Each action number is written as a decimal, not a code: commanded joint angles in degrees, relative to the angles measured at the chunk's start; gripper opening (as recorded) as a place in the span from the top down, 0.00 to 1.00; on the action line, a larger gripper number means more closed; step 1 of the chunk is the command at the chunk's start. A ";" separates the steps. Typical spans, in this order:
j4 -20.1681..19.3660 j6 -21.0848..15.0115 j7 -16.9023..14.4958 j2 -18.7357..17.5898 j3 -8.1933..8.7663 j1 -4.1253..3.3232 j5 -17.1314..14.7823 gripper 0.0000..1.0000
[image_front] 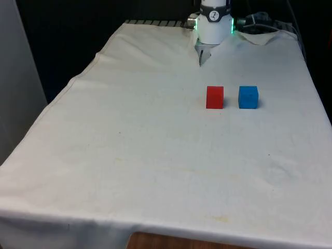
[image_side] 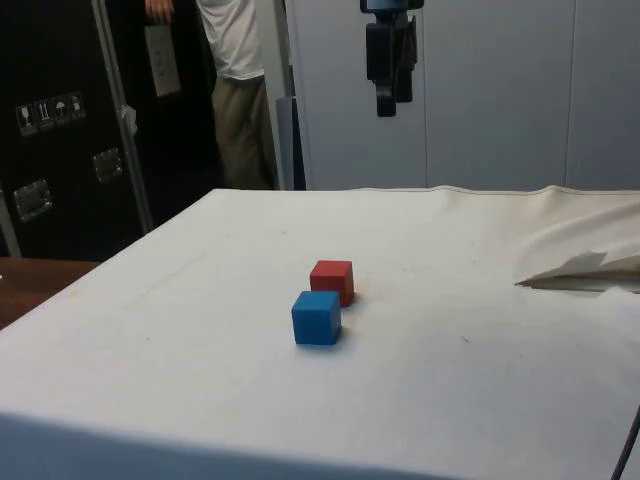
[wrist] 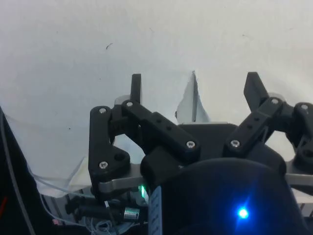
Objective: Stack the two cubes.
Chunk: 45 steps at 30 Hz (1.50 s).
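The gripper (image_side: 385, 105) is held wide apart and empty, high above the table's far end, while the red cube (image_front: 215, 97) and blue cube (image_front: 248, 97) are set side by side well below it.

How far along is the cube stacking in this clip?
Nothing is done yet: the red cube and blue cube sit side by side on the cloth, apart. The gripper hangs open and empty, high above the table. Picking one cube and placing it on the other remains.
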<state>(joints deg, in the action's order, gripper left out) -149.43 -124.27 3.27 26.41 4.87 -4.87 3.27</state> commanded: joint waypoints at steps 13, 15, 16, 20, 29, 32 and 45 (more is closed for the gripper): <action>0.86 0.23 3.78 -1.26 -3.95 0.11 1.43 0.00; 1.43 0.23 4.81 -2.12 -4.98 0.11 1.72 0.00; 1.66 0.23 5.16 -2.41 -5.33 0.11 1.83 0.00; 2.35 0.11 6.19 -3.55 -6.36 0.11 2.12 0.00; 5.56 -0.92 9.11 -9.00 -9.34 0.06 2.69 0.00; 6.76 -1.20 9.80 -10.83 -10.08 0.06 2.92 0.00; 9.00 -6.70 9.57 -16.10 -11.06 -0.40 1.66 0.00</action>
<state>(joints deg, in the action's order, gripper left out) -140.49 -130.29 12.95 10.49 -6.13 -5.10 5.39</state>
